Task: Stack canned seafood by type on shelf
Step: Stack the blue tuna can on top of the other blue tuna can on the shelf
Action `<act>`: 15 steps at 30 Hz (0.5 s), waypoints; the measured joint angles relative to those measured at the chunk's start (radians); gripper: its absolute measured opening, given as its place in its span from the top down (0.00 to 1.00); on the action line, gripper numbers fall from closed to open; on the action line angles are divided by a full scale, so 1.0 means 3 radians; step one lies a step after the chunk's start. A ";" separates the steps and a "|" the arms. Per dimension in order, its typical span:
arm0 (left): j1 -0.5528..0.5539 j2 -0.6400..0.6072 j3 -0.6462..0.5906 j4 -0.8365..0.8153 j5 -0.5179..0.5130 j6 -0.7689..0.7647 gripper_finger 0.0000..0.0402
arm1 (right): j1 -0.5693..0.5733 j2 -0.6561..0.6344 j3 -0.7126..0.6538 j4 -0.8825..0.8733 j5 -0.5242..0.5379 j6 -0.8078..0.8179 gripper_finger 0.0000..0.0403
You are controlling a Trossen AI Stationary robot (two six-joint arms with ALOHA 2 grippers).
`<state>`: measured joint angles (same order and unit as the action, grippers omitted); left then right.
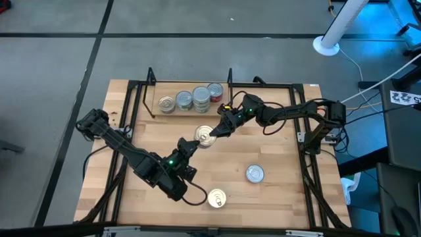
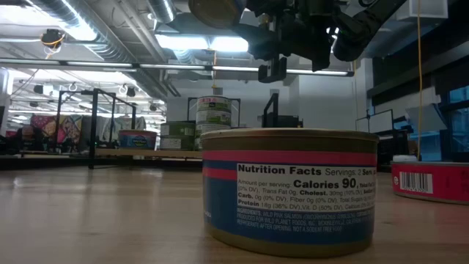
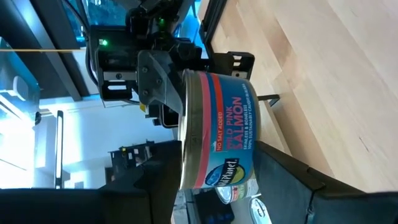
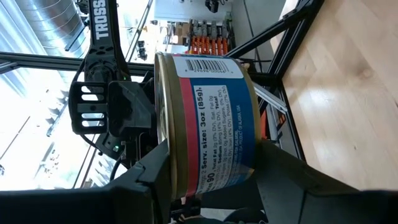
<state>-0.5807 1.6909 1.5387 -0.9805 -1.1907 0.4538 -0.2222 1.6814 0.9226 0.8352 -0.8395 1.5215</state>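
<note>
Around us is an open workshop with a grey floor and bright ceiling pipes, and in its middle stands the light-wood bench [image 1: 276, 197] with its black frame.

At the bench's far edge we see the small light-wood shelf [image 1: 152, 100] between thin black uprights, carrying a row of short round tins [image 1: 191, 100]: silver lids on the left, stacked in places, and one red-labelled tin [image 1: 215, 92] at the right end.

Just in front of the shelf, near the bench's centre, both arms meet at one gold-lidded salmon tin [image 1: 205, 136] with a blue and pink label. The left claw [image 1: 189, 146] comes from the near left and the right claw [image 1: 222, 126] from the far right; each wrist view shows that arm's dark fingers at the tin's sides, but only the right claw is clamped on it; the left has not yet closed. In the low view the tin hangs above the wood.

Two more tins lie loose on the near half: a silver-lidded tin [image 1: 254, 174] to the right and a gold-lidded tin [image 1: 216, 198] near the front edge, well apart.
</note>
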 joint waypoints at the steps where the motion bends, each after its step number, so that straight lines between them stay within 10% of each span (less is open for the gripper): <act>1: 0.0012 0.0000 0.0000 0.0000 0.0001 0.0000 0.52 | 0.0000 0.0000 0.0000 0.0000 -0.0006 0.0000 0.57; 15: 0.0132 0.0000 0.0000 -0.0009 0.0021 -0.0265 0.52 | -0.0006 0.0000 0.0000 -0.0001 -0.0024 -0.0014 0.57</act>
<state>-0.5411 1.6909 1.5387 -0.9831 -1.1844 0.3742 -0.2241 1.6814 0.9226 0.8349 -0.8467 1.5174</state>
